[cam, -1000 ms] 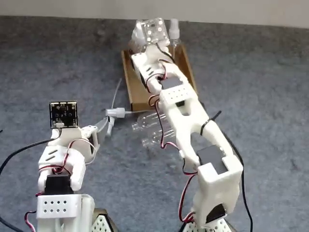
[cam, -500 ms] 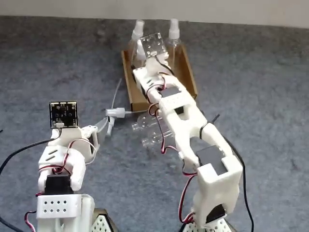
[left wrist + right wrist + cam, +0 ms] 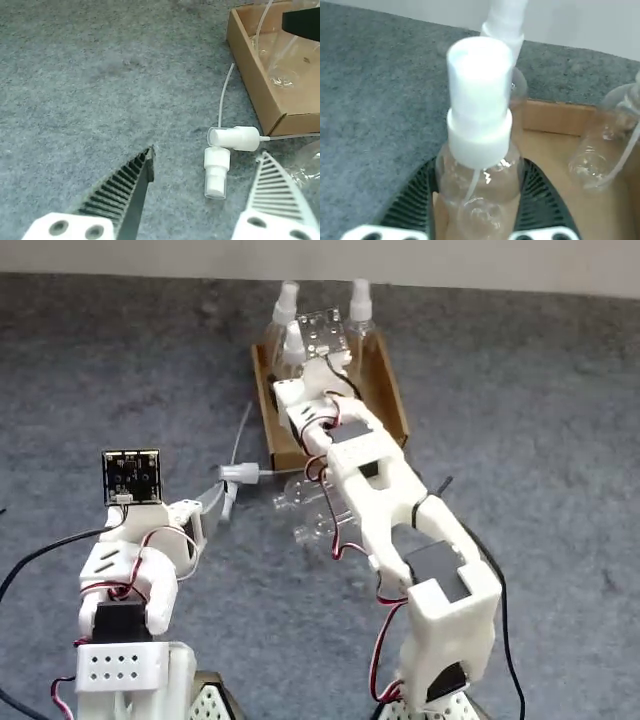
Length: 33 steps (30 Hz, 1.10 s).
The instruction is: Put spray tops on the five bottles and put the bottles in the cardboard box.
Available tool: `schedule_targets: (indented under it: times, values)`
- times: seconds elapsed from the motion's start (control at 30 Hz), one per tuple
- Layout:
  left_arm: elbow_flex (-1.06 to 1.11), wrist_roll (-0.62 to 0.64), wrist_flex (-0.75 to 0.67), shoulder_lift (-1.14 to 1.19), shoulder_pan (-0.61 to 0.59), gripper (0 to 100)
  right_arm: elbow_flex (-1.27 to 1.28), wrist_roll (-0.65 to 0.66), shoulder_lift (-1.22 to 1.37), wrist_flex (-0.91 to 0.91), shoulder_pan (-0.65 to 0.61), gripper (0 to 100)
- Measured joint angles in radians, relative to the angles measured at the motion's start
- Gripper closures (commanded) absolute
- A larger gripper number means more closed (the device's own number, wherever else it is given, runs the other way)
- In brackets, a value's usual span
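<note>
The right gripper (image 3: 480,172) is hanging over the cardboard box (image 3: 392,390), jaws pinching a capped bottle (image 3: 480,100) beside two others (image 3: 358,300) inside; the left gripper (image 3: 206,152) is hovering, jaws spread, over loose spray tops (image 3: 232,137).

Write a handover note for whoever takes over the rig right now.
Left tool open, above two loose spray tops on the table. Right tool shut on a capped bottle, upright at the cardboard box; whether it is set down is unclear. Done: two capped bottles stand at the box's far end. Left: release the third, then cap and box the two bare bottles lying near the box.
</note>
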Motion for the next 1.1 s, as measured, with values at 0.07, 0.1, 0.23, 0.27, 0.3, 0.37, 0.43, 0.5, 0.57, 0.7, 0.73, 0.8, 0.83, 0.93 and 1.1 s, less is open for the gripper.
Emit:
schedule_targets:
  times: [0.07, 0.1, 0.23, 0.27, 0.3, 0.37, 0.43, 0.5, 0.57, 0.7, 0.73, 0.8, 0.83, 0.93, 1.1]
  values:
    - [0.0, 0.0, 0.0, 0.0, 0.0, 75, -0.002, -0.002, 0.02, -0.015, 0.0, 99.5]
    - [0.0, 0.0, 0.0, 0.0, 0.0, 75, -0.002, -0.002, 0.034, -0.018, 0.0, 99.5]
    - [0.0, 0.0, 0.0, 0.0, 0.0, 75, -0.003, -0.005, 0.074, -0.031, 0.0, 99.5]
    - [0.0, 0.0, 0.0, 0.0, 0.0, 75, -0.003, -0.005, 0.078, -0.031, 0.0, 99.5]
    - [0.0, 0.0, 0.0, 0.0, 0.0, 75, -0.003, -0.005, 0.078, -0.034, 0.0, 99.5]
    - [0.0, 0.0, 0.0, 0.0, 0.0, 75, -0.003, -0.005, 0.078, -0.035, 0.0, 99.5]
    - [0.0, 0.0, 0.0, 0.0, 0.0, 75, -0.003, -0.005, 0.078, -0.035, 0.0, 99.0]
    - [0.0, 0.0, 0.0, 0.0, 0.0, 75, -0.003, -0.005, 0.078, -0.035, 0.0, 98.8]
    - [0.0, 0.0, 0.0, 0.0, 0.0, 75, -0.003, -0.003, 0.078, -0.035, 0.0, 97.6]
    - [0.0, 0.0, 0.0, 0.0, 0.0, 75, -0.003, -0.005, 0.078, -0.035, -0.002, 85.1]
    - [0.0, 0.0, 0.0, 0.0, 0.0, 75, -0.003, -0.005, 0.078, -0.035, -0.003, 82.0]
    - [0.0, 0.0, 0.0, 0.0, 0.0, 75, -0.003, -0.006, 0.078, -0.037, -0.011, 77.2]
    - [0.0, 0.0, 0.0, 0.0, 0.0, 75, -0.003, -0.006, 0.078, -0.038, -0.011, 75.9]
    - [0.0, 0.0, 0.0, 0.0, 0.0, 75, -0.003, -0.006, 0.078, -0.035, -0.017, 75.1]
    - [0.0, 0.0, 0.0, 0.0, 0.0, 75, -0.002, -0.006, 0.097, -0.034, -0.023, 74.9]
